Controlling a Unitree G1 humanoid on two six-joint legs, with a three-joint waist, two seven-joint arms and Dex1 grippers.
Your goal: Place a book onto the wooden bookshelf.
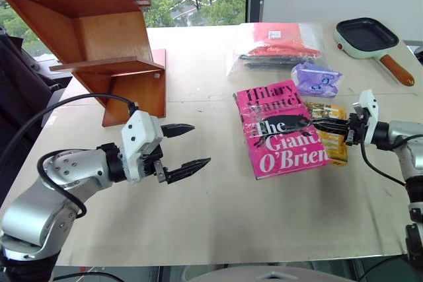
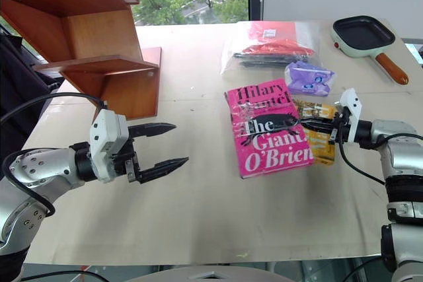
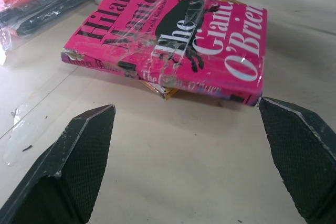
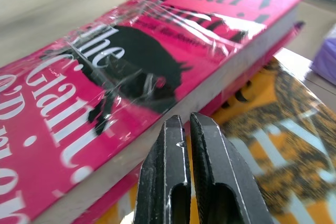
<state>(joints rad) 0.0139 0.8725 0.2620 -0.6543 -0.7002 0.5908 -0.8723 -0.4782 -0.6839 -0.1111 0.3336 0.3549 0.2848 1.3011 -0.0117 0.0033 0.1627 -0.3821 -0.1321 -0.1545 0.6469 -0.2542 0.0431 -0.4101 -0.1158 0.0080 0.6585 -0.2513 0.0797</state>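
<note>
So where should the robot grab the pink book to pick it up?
Probably by its long spine edge, coming in level from the robot's left. The pink book lies flat, partly on a yellow book, so that edge sits raised off the table, facing the open left gripper. The shut right gripper is at the page edge.

A glossy, crinkled clear film wraps the pink book (image 1: 281, 129), catching the light. The bookshelf (image 1: 106, 37) is smooth reddish-brown wood with a soft sheen. The tabletop (image 1: 218, 209) looks matt and pale. The left pincer (image 1: 184, 150) has black fingertips (image 3: 73, 156) with a finely textured grip surface.
</note>
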